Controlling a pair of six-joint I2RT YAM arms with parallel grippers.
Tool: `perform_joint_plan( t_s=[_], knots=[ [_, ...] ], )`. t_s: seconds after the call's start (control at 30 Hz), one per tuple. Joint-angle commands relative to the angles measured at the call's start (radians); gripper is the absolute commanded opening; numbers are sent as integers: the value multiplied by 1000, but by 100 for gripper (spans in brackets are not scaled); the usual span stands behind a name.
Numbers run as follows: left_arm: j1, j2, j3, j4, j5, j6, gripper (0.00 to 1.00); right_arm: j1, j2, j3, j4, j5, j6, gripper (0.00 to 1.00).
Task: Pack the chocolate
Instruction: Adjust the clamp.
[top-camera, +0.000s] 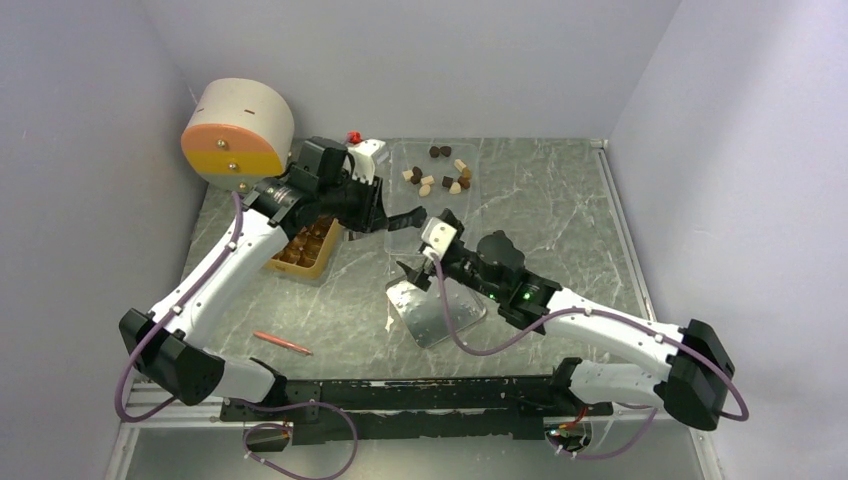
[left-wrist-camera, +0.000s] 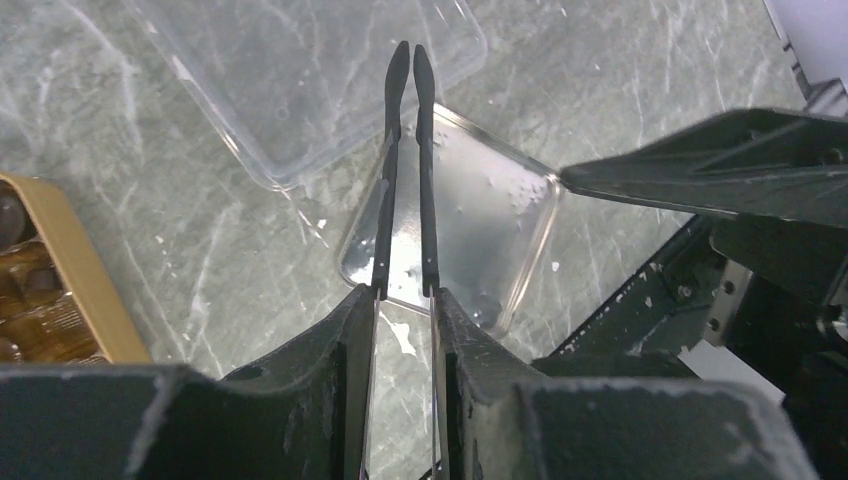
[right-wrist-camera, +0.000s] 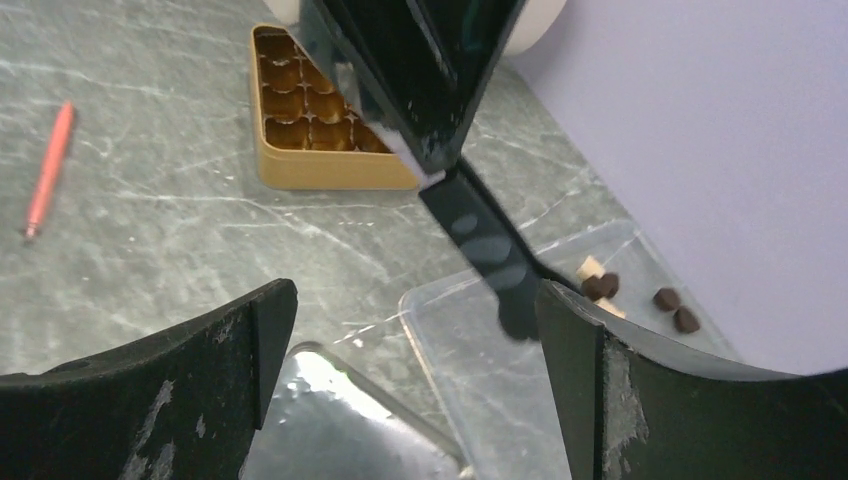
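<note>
A: Left gripper (left-wrist-camera: 405, 300) clamped on black tweezers (left-wrist-camera: 427, 200), tips nearly meeting. Right gripper (right-wrist-camera: 415, 380) spread wide.
B: And the chocolate (top-camera: 456, 185)?
A: Top view: loose pieces at far end of clear tray (top-camera: 410, 155). Tweezer tips over near end, apart from them. Right wrist catches only a few.
B: Obscured?
A: Gold box (top-camera: 305, 255) half under left arm; cut off in left wrist view, cell contents unclear.

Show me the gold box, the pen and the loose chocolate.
gold box (right-wrist-camera: 320, 170): right wrist view, near wall.
pen (right-wrist-camera: 49, 168): right wrist view, mid-shaft.
loose chocolate (top-camera: 437, 151): top view, dark far pieces.
</note>
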Motion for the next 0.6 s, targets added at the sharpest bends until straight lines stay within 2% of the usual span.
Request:
perform_joint_plan(
  t_s=[0.0, 0.1, 0.23, 0.4, 0.57],
  knots=[
    [-12, -29, 14, -30, 107, 34, 30, -1, 56, 104, 44, -81, -239, 91],
    [-17, -54, -9, -32, 115, 37, 30, -2, 89, 115, 47, -94, -306, 83],
    [-17, -74, -24, -30, 153, 36, 31, -3, 119, 109, 44, -133, -384, 81],
    [-17, -84, -30, -34, 190, 42, 31, -4, 150, 139, 37, -190, -415, 75],
    [-17, -93, -44, -35, 216, 49, 31, -4, 200, 172, 45, -168, -423, 65]
  ],
)
